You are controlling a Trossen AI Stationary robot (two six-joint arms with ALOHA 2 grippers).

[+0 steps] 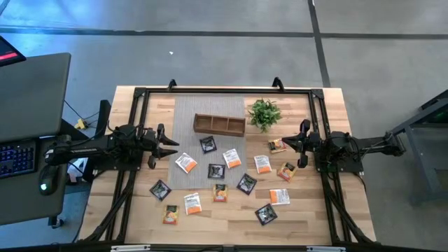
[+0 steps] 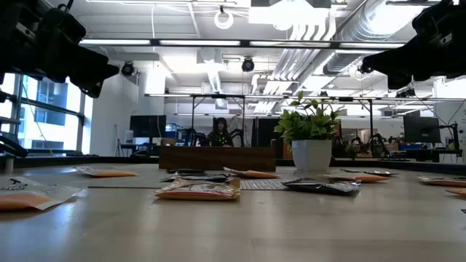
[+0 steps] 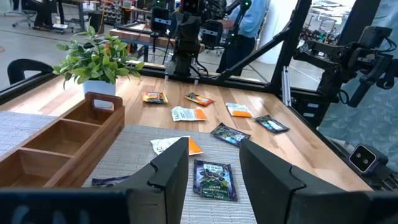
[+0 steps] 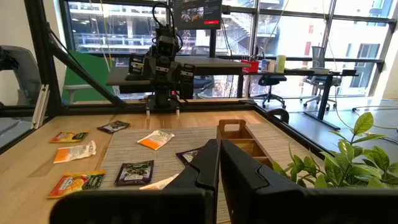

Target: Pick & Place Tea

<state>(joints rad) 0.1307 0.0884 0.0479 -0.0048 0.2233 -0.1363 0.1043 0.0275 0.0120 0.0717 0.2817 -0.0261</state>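
Several small tea sachets lie flat on the table and on the grey mat (image 1: 210,150): black ones (image 1: 208,144) (image 1: 246,183), orange ones (image 1: 220,192) (image 1: 287,171), white-and-orange ones (image 1: 185,162) (image 1: 232,158). The wooden tray (image 1: 219,124) stands at the mat's far edge. My left gripper (image 1: 170,144) is open and empty, above the mat's left side; a black sachet (image 3: 215,179) lies beyond its fingers. My right gripper (image 1: 299,143) is shut and empty, above the table's right part, near an orange sachet (image 1: 277,145).
A small green potted plant (image 1: 264,113) stands right of the tray. A black frame (image 1: 224,91) runs round the table's edges. Bare wood lies along the near edge (image 1: 224,234). Beyond the table the left wrist view shows a person (image 3: 249,25).
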